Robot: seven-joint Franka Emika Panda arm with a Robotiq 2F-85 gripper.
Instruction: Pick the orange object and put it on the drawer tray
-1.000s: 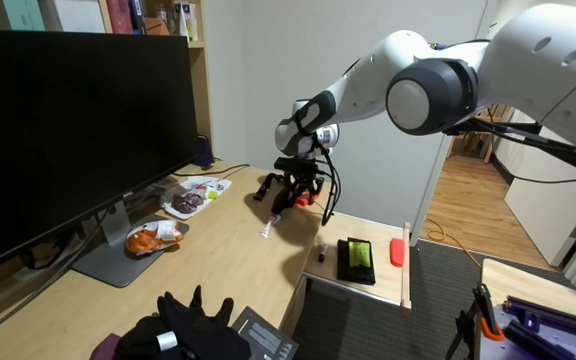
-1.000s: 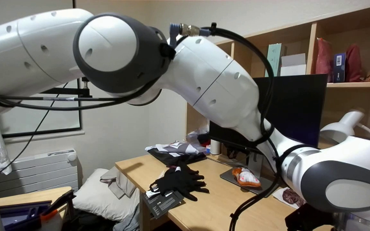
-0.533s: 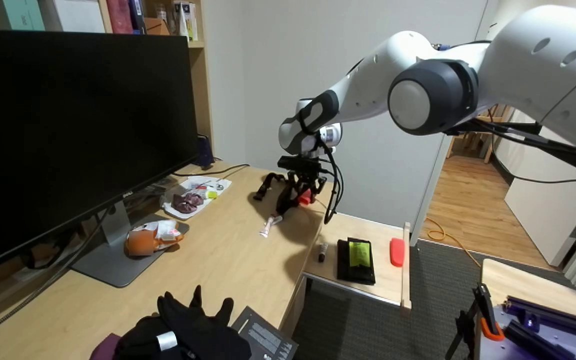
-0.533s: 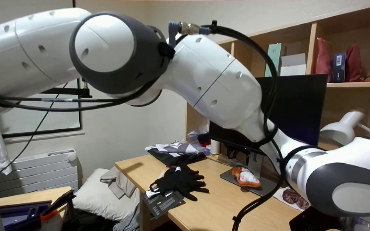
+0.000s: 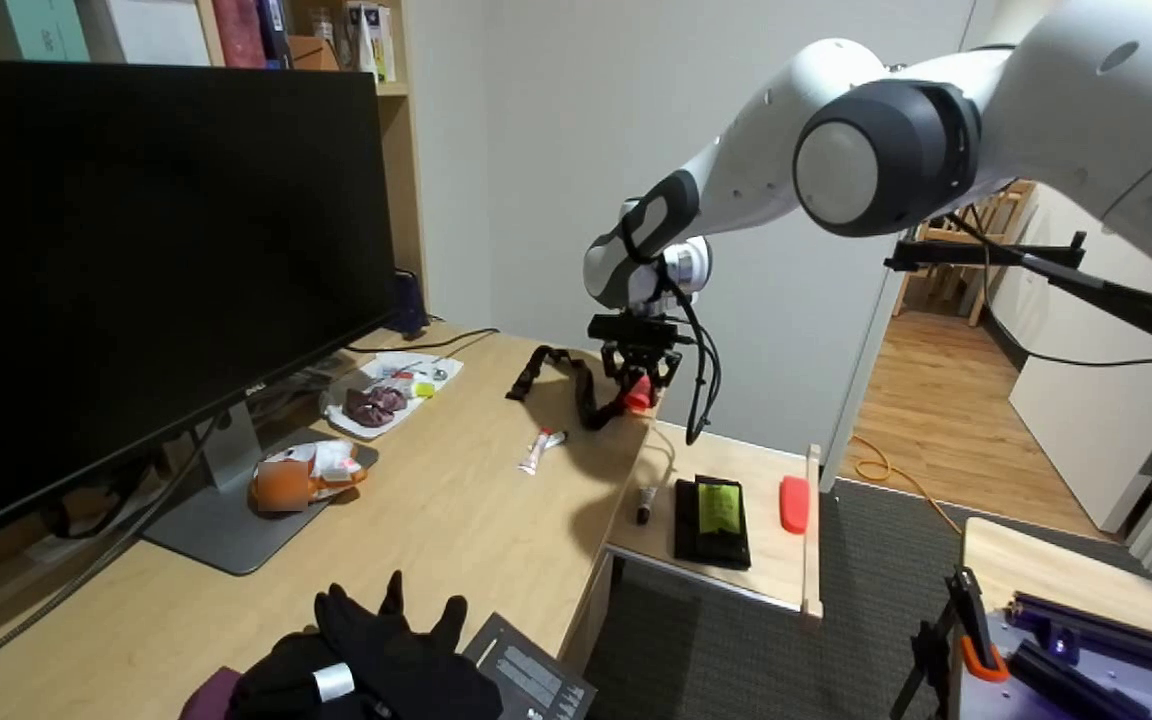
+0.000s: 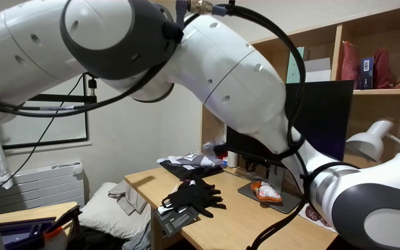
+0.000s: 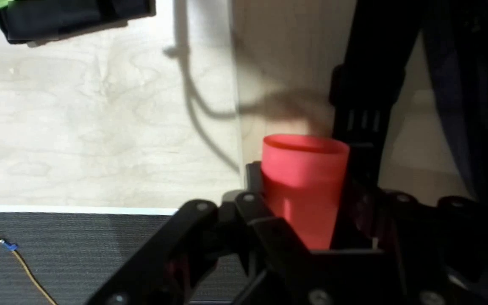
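Note:
The orange object (image 5: 639, 394), an orange-red piece with an open, cup-like end, is between my fingers. It shows large in the wrist view (image 7: 303, 165). My gripper (image 5: 641, 380) is shut on it, close to the desk's edge on the drawer side; the fingers touch both sides of it in the wrist view (image 7: 301, 190). The drawer tray (image 5: 764, 500) is the pulled-out pale wooden drawer beside and below the desk top. Its bare floor also fills the left of the wrist view (image 7: 100, 123). The fingers and object are out of the exterior view from behind.
A black strap (image 5: 591, 410) runs up to the gripper; I cannot tell if it is pinched. The drawer holds a black item with green (image 5: 719, 510), a red case (image 5: 794, 503) and a small tube (image 5: 645, 505). Tubes (image 5: 536, 452) and a monitor (image 5: 166, 270) are on the desk.
My gripper has moved right with the orange object, toward the drawer side of the desk. The part of the black strap by the gripper has shifted right too, uncovering more of the tubes on the desk.

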